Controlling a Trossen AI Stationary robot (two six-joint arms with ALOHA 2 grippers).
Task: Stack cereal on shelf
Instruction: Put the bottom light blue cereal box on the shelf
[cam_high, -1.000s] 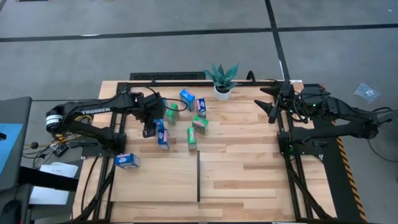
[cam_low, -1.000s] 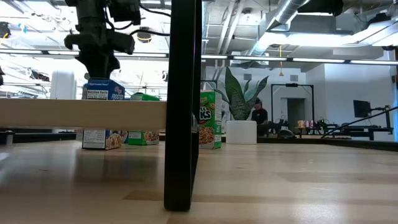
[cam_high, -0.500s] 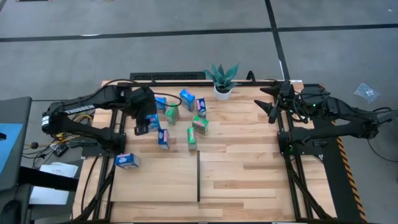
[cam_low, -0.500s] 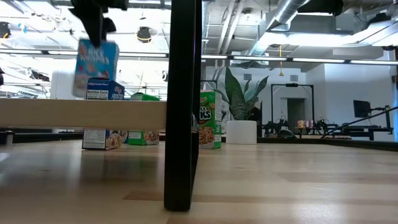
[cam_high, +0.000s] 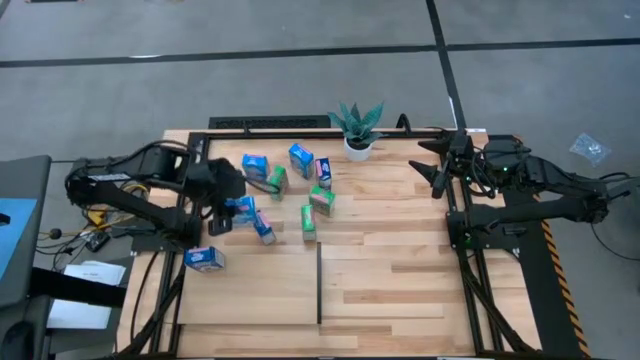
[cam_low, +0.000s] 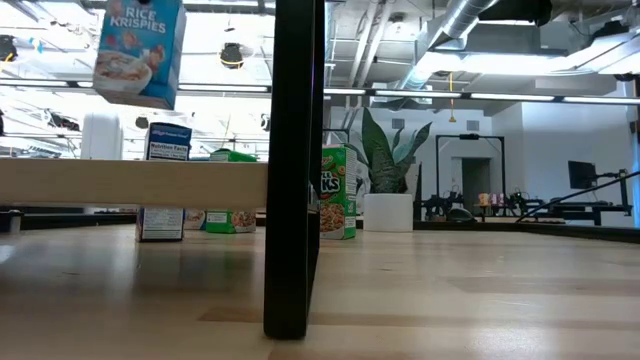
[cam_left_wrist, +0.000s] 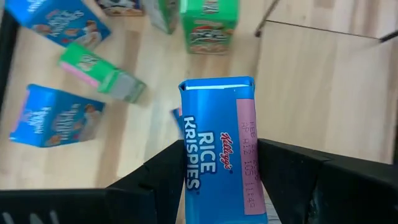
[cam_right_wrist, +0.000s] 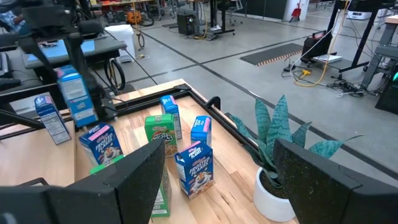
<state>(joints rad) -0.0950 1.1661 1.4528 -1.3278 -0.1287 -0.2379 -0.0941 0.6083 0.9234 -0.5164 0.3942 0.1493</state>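
My left gripper (cam_high: 222, 205) hangs over the table's left part, shut on a blue Rice Krispies cereal box (cam_left_wrist: 219, 143). The low view shows that box (cam_low: 140, 50) high in the air. Several more blue and green cereal boxes (cam_high: 301, 158) stand or lie on the table top beyond the light-wood shelf, in the table's far-left part. One blue box (cam_high: 204, 259) lies by the left rail. My right gripper (cam_high: 437, 166) waits open at the far right, touching nothing. My left gripper pinches the blue box between its two fingers (cam_left_wrist: 158, 177) at the box's upper end (cam_left_wrist: 214, 186), coming from above and pointing down. The box hangs below the fingers, lifted clear of the table and slightly tilted, as the low view shows.
A potted green plant (cam_high: 357, 127) stands at the far edge. A thin black divider strip (cam_high: 319, 283) runs toward the near edge. Black rails (cam_high: 270, 123) frame the wood. The near and right parts of the surface (cam_high: 400, 290) carry no boxes.
My left gripper has risen with the blue box and moved toward the table's left and slightly toward its near edge. The box stood beside another blue box a second ago; it is now lifted clear above it and has turned its front toward the low camera.
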